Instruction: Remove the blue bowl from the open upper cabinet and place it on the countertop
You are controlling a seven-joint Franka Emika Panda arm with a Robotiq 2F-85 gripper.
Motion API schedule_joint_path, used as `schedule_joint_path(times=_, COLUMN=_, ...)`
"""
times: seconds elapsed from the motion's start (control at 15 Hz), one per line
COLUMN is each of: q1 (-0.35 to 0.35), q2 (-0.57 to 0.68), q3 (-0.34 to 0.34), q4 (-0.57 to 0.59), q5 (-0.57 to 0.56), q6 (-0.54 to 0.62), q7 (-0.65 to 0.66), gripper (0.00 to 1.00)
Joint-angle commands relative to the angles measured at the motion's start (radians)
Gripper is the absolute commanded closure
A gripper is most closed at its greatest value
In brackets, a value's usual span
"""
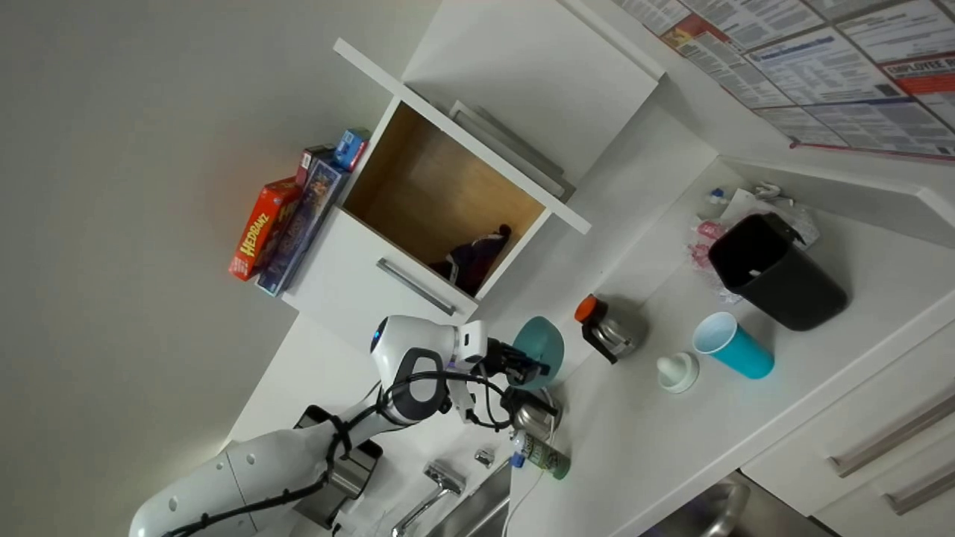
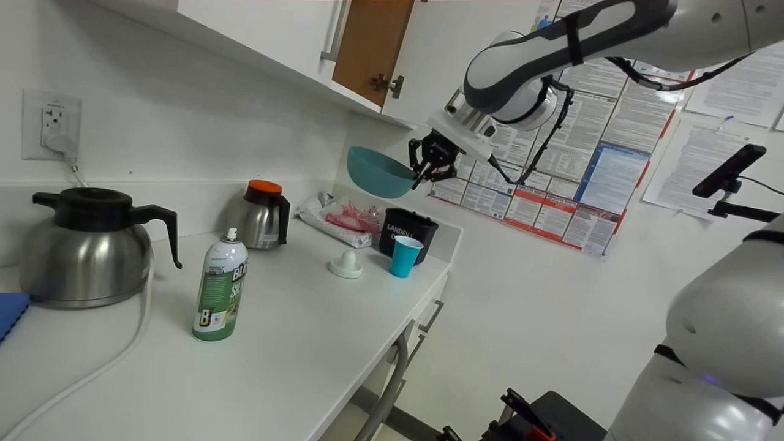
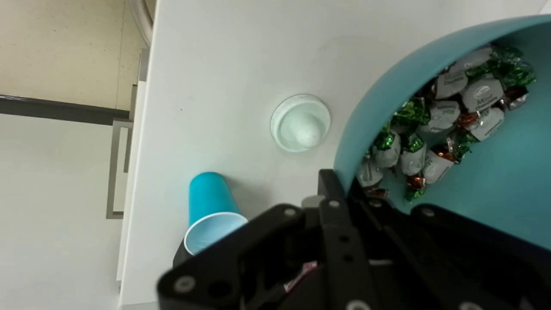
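Note:
The blue bowl point(image 1: 545, 341) is off the shelf and in the air above the countertop point(image 1: 642, 440). My gripper point(image 2: 419, 176) is shut on the bowl's rim, one finger inside and one outside. In an exterior view the bowl point(image 2: 375, 173) tilts down toward the gripper. In the wrist view the bowl point(image 3: 508, 172) fills the right side, and wrapped candies point(image 3: 443, 116) lie piled near the gripped side. The fingertips point(image 3: 343, 183) pinch its wall. The upper cabinet point(image 1: 440, 171) stands open with its door point(image 1: 462, 138) swung out; a dark cloth-like item point(image 1: 477, 257) lies inside.
On the countertop stand an orange-lidded carafe point(image 2: 260, 217), a larger steel carafe point(image 2: 86, 251), a spray can point(image 2: 222, 288), a light-blue cup point(image 2: 405, 257), a white juicer-like piece point(image 2: 346, 264) and a black bin point(image 2: 409, 229). A plastic bag point(image 2: 343, 220) lies by the wall.

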Motion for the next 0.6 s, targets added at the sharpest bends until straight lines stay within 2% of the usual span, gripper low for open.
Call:
schedule_joint_path(times=0.0, q1=-0.006, q2=0.001, q3=0.005, q4=0.002, q5=0.004, q6=-0.002, q7=-0.004, gripper=0.96)
schedule_joint_path(times=0.07, q1=-0.006, q2=0.002, q3=0.005, q4=0.003, q5=0.004, q6=-0.002, q7=-0.004, gripper=0.99)
schedule_joint_path(times=0.53, q1=0.02, q2=0.126, q3=0.034, q4=-0.057, q5=-0.055, q6=0.047, q7=-0.024, gripper=0.99)
